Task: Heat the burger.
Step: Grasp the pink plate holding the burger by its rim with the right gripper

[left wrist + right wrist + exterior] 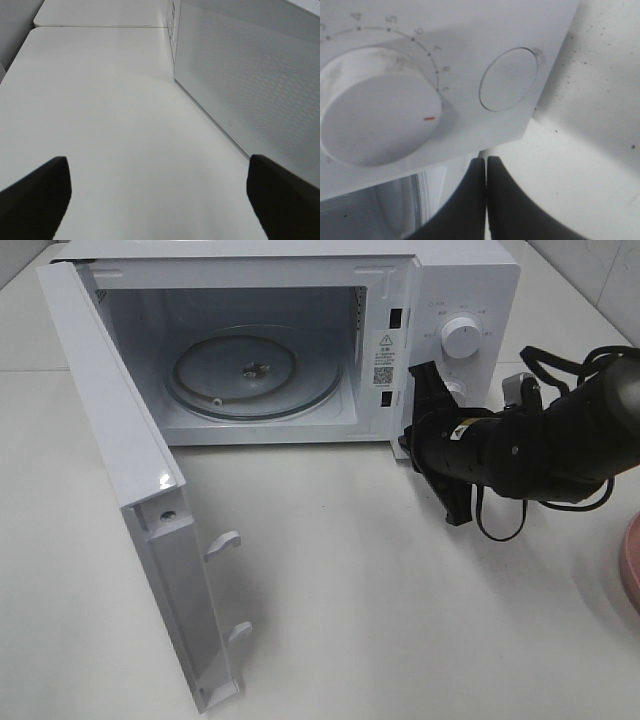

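Note:
The burger is out of view. A white microwave (pixel 470 280) stands at the back with its door (pixel 110 430) swung wide to the left, and the glass turntable (pixel 250 370) inside is bare. My right gripper (pixel 410 438) is shut with nothing in it, just in front of the lower part of the control panel. In the right wrist view its closed fingertips (pixel 486 167) sit below the lower knob (pixel 375 117) and a round button (pixel 509 79). My left gripper (pixel 160 200) is open over bare table beside the door's outer face (pixel 250 75).
The rim of a pink plate (pixel 632 565) shows at the right edge of the exterior view. An upper knob (pixel 460 337) sits on the panel. The open door juts toward the front left of the white table (pixel 400 620).

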Available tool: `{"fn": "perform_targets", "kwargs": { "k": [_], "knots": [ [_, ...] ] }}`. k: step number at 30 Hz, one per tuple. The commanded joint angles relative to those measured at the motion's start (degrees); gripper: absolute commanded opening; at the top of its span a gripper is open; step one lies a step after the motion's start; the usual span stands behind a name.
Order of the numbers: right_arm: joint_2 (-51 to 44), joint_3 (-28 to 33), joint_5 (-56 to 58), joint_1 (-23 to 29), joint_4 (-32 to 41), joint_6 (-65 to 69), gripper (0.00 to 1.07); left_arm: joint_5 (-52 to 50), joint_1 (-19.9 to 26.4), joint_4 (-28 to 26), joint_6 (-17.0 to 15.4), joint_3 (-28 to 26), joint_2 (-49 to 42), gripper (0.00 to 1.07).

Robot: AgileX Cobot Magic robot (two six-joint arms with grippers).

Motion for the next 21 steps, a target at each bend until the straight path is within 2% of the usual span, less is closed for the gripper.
{"fn": "perform_targets", "kwargs": {
  "k": [1,7,9,15,21],
  "knots": [
    [-4.0,-0.2,6.1,0.1,-1.0,-5.9,0.00,-0.5,0.0,-0.1,-0.1,0.1,-1.5,0.87],
    [-7.3,-0.2,11.1,0.1,-1.0,-12.0,0.00,-0.5,0.0,-0.1,-0.1,0.1,-1.5,0.87],
    [-10.7,-0.2,16.6,0.1,-0.9,-18.8,0.00,-0.5,0.0,-0.1,-0.1,0.1,-1.5,0.87],
    [-13.6,-0.2,22.5,0.1,-0.9,-26.6,0.00,-0.5,0.0,-0.1,-0.1,0.1,-1.5,0.87],
    [-17.6,-0.3,31.8,0.1,-1.1,-40.0,0.00,-0.5,0.0,-0.1,-0.1,0.1,-1.5,0.87]
  ]
}}
